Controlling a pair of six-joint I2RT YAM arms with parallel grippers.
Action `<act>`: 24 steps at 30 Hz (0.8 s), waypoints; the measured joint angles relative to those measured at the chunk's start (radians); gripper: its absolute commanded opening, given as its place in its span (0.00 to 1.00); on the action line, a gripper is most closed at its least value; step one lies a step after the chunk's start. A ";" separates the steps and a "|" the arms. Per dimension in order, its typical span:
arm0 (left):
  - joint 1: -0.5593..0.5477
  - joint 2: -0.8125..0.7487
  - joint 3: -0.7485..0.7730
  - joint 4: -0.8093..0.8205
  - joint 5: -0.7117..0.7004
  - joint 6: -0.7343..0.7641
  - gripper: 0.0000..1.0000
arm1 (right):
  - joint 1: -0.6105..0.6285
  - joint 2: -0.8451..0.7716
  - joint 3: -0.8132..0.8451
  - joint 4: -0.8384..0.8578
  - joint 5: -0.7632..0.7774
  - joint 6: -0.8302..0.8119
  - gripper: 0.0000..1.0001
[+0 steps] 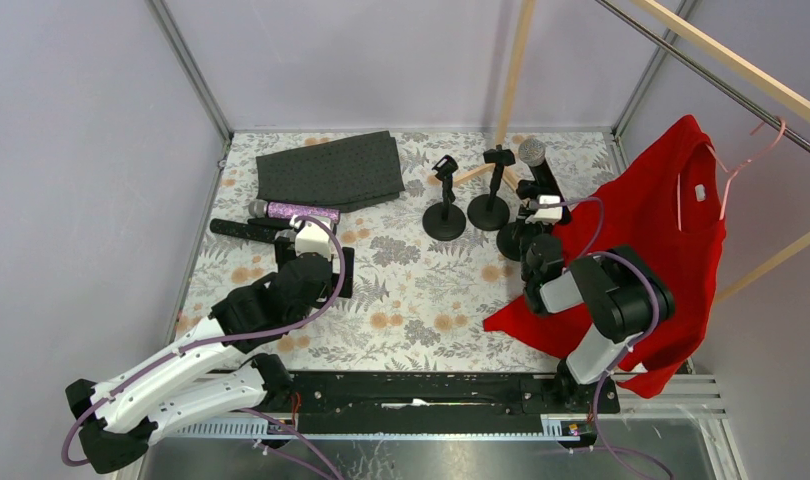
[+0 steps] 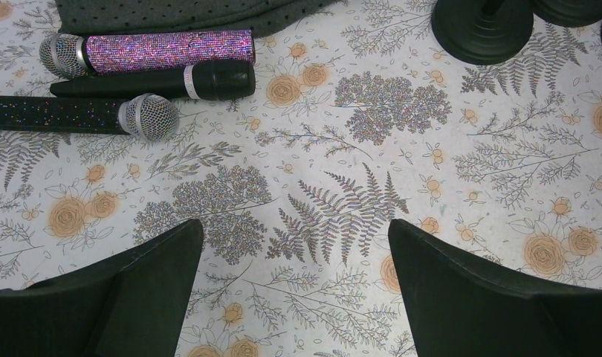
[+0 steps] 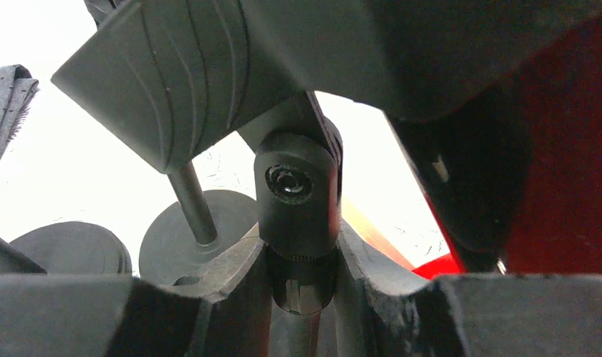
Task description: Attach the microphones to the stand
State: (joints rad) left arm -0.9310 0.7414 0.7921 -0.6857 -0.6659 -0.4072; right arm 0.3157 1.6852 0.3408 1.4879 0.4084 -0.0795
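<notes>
We find the left gripper point(image 2: 294, 230) released, its jaws spread wide above the floral table point(image 2: 432, 171) and touching nothing. Just beyond it, three microphones lie side by side at the table's left. The purple glitter microphone point(image 2: 168, 52) lies against the edge of the grey cloth point(image 2: 194, 13). The plain black microphone point(image 2: 153, 82) lies just beside it. The speckled black microphone point(image 2: 56, 115) comes next, its mesh head pointing the opposite way to the purple one's. All three rest flat on the table, well apart from the stands. The right gripper point(image 3: 302, 290) is clenched on a dark cylindrical part. Seen from above, this is the stand's neck joint, just below the fourth microphone point(image 1: 531, 152), which stands tilted, mesh head uppermost, over the right stand point(image 1: 509, 240). From the wrist view we can tell that the fingers grip the stand just below its clip, not the microphone's tail. The left stand point(image 1: 445, 215) and the middle stand point(image 1: 490, 205) stand upright just beside it. A red shirt point(image 1: 671, 240) lies at the table's right, partly beneath the right arm.
</notes>
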 measured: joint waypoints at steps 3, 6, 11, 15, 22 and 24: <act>0.000 0.000 0.000 0.000 0.000 0.000 0.99 | -0.003 0.006 0.005 0.000 -0.015 -0.003 0.30; 0.000 0.000 0.000 0.000 0.000 0.000 0.99 | -0.005 0.005 0.005 0.000 -0.028 -0.008 0.41; 0.000 0.000 0.000 0.000 0.000 0.000 0.99 | -0.005 -0.034 -0.035 0.000 -0.072 -0.002 0.56; 0.000 0.000 0.000 0.000 0.000 0.000 0.99 | -0.005 -0.118 -0.093 0.005 -0.109 0.015 0.68; 0.000 -0.010 0.000 0.000 0.000 -0.001 0.99 | -0.005 -0.342 -0.178 -0.042 -0.138 0.054 0.77; 0.000 -0.023 0.000 0.000 0.001 -0.002 0.99 | -0.004 -0.442 -0.200 -0.099 -0.142 0.082 0.77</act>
State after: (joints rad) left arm -0.9310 0.7189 0.7921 -0.6853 -0.6651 -0.4088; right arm 0.3115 1.2434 0.1410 1.3891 0.2668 0.0029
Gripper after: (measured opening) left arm 0.987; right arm 0.764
